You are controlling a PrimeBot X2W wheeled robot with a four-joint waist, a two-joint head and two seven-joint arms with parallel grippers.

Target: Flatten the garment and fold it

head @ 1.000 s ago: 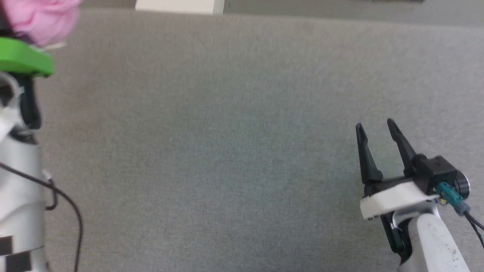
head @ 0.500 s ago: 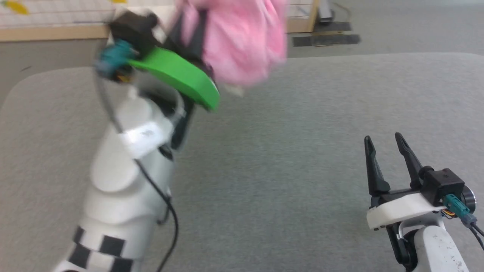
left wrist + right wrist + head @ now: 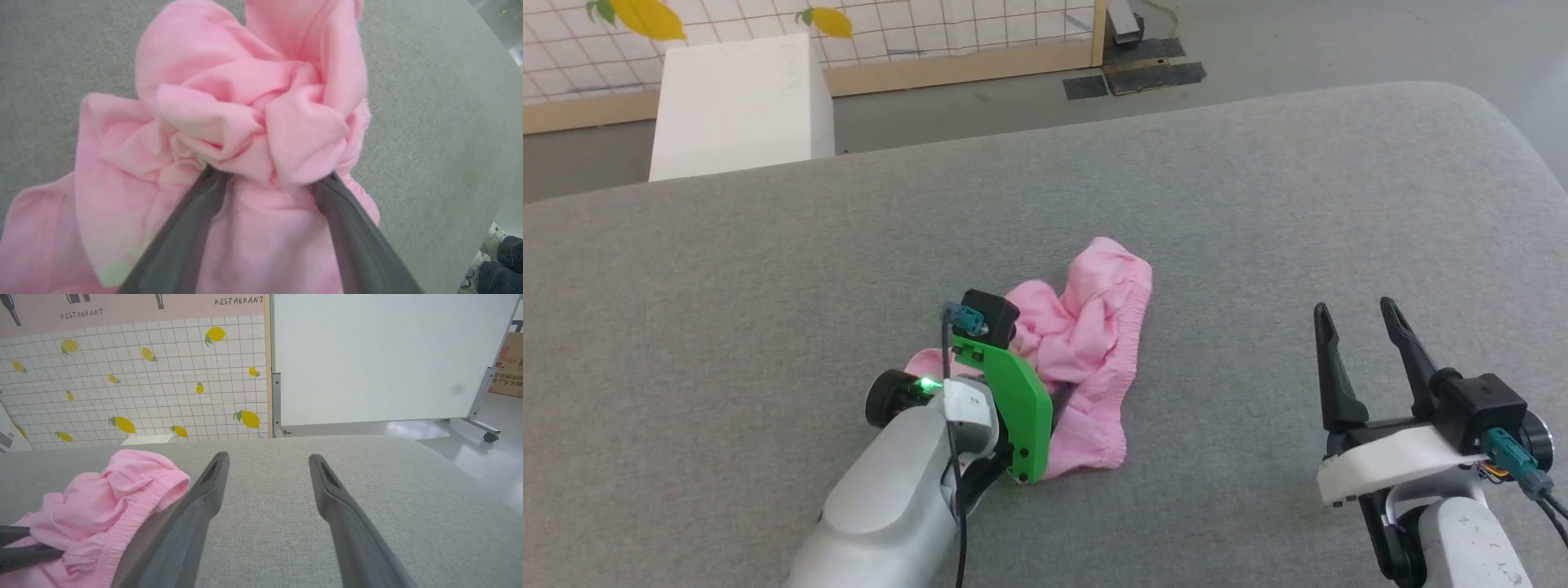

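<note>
Head view: left gripper (image 3: pixel 1058 398) has its tips buried in the crumpled shorts (image 3: pixel 1098 327), grip unclear; right gripper (image 3: pixel 1364 314) spread, empty, shorts at its left.

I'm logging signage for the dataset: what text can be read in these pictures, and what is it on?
"RESTAURANT": on the pink wall strip, towards its left.
"RESTAURANT": on the same strip, further right.
Red print on the cardboard box: too small to read.

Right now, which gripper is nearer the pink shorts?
Left. The left gripper has its fingers in the crumpled shorts; the right gripper is open over the grey surface to the shorts' right, apart from them.
</note>
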